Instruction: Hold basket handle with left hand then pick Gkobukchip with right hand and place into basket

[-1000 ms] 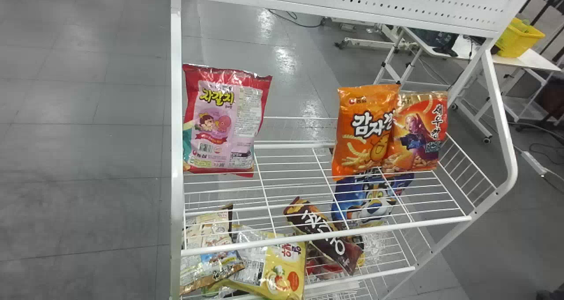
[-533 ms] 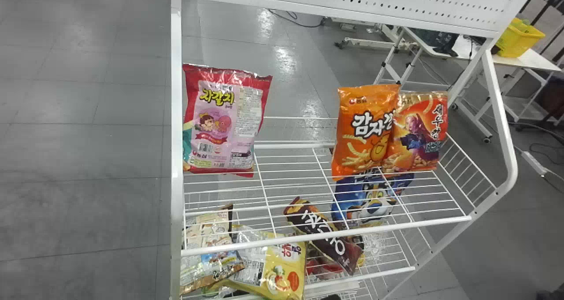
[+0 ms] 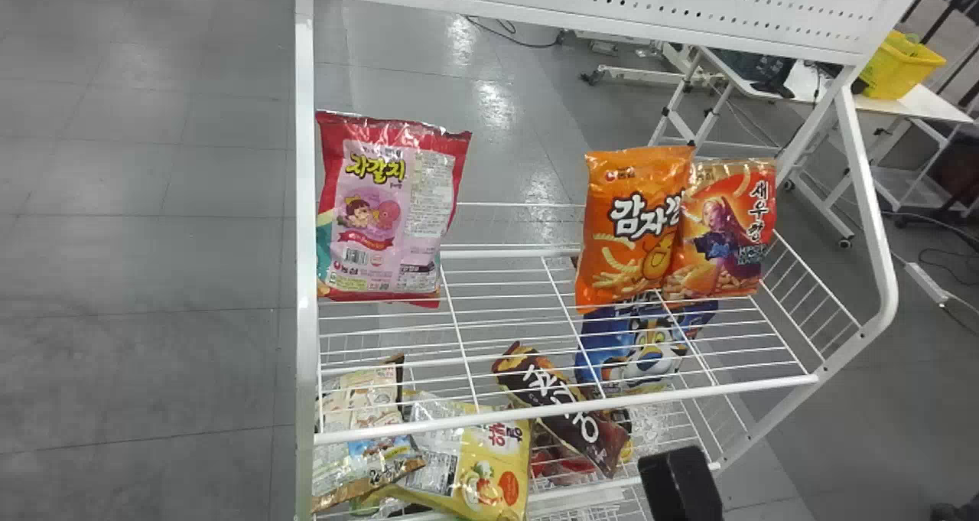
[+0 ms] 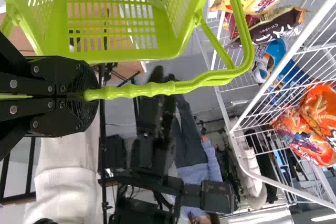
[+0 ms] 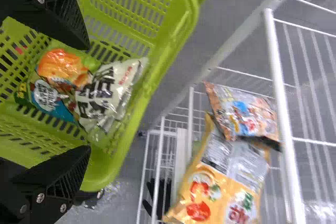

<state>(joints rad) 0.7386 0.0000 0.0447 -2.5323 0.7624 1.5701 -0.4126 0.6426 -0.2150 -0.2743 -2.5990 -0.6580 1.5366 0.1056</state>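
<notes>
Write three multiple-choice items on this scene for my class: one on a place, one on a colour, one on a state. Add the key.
1. Where is the dark brown snack bag?
A) Below the upper wire shelf
B) Inside the basket
C) Hanging from a hook

2. What colour is the basket?
A) Blue
B) Red
C) Yellow-green

3. How is the left gripper?
A) Wide open
B) Closed on the basket handle
C) Closed on a snack bag

Key:
1: A, the head view shows it through the upper wire shelf's wires.
2: C, both wrist views show that colour.
3: B, the left wrist view shows the basket handle held between its fingers.
</notes>
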